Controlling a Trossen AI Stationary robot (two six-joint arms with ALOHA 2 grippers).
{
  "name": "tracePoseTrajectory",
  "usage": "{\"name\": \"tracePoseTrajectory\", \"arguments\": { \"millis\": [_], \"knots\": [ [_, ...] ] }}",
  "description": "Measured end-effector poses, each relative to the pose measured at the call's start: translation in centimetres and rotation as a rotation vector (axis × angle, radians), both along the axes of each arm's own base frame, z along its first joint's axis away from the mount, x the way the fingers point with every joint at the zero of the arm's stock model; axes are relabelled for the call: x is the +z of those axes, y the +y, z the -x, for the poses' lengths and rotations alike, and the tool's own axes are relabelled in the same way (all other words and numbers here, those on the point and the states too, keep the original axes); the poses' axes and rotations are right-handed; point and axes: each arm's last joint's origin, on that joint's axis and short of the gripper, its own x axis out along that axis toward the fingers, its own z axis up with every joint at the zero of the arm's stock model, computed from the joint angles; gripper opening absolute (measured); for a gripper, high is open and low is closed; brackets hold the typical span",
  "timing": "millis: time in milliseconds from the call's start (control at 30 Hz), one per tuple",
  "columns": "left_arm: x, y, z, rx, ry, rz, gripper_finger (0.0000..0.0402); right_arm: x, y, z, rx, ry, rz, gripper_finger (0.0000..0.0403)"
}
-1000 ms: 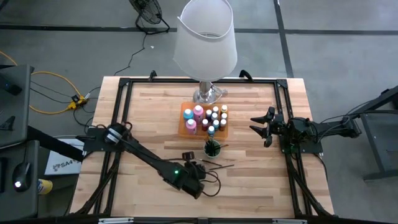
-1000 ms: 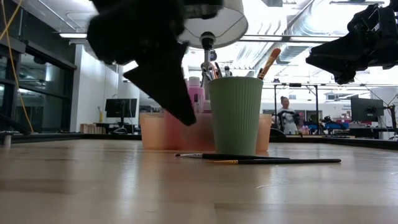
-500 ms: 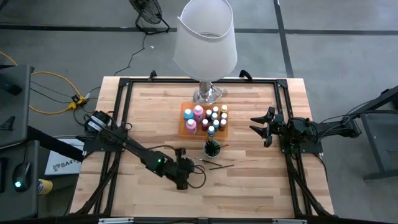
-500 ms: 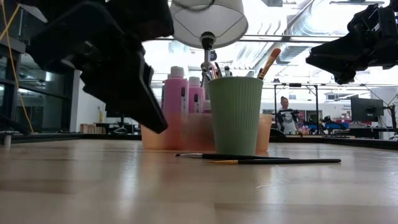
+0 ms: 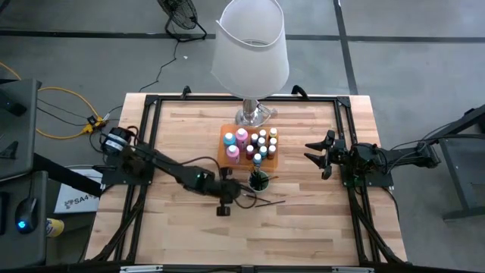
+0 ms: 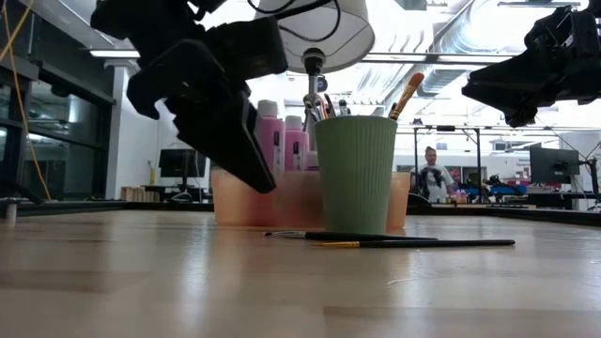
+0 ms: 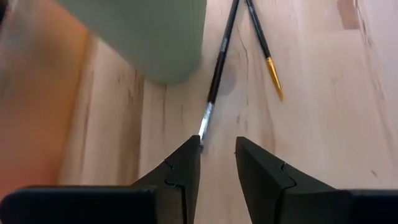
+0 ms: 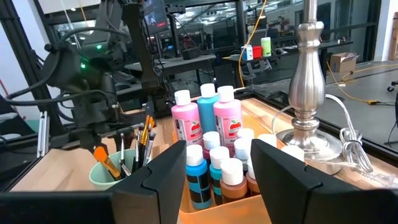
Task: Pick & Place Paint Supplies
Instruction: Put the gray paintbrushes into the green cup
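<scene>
Two thin dark-handled brushes lie flat on the table just before a green cup that holds more brushes. Behind it an orange tray carries small paint bottles and taller pink and teal ones. My left gripper hovers above the table, slanting down, open by a narrow gap and holding nothing. It is at the bristle end of one brush, beside the cup. My right gripper waits open at the right side, raised and level.
A big lamp with a white shade stands on a metal base at the table's far middle, just behind the tray. A black frame runs round the table. Bare wood lies to the left and near side of the brushes.
My left gripper has moved from close to the table's near edge toward the far edge, up to the lying brushes and the cup, and has swung its fingers round toward them. Its finger gap looks unchanged. The brushes, the cup and the right arm have kept still.
</scene>
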Motion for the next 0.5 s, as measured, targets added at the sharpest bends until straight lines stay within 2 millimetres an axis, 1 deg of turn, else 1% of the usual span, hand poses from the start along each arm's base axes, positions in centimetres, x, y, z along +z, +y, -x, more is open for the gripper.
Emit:
{"name": "tracePoseTrajectory", "arguments": {
  "millis": [167,300,500],
  "knots": [
    [0.0,0.3,-0.2,-0.065,-0.008,-0.068,0.0099,0.0,0.0,0.0,0.0,0.0,0.0,0.0174],
    [-0.4,0.2,0.1,-0.167,-0.011,-0.086,0.0099,0.0,0.0,0.0,0.0,-0.001,0.0,0.0174],
    [-1.0,0.3,0.3,-0.201,-0.01,-0.121,0.0099,0.0,0.0,0.0,0.0,0.0,0.0,0.0174]
  ]
}}
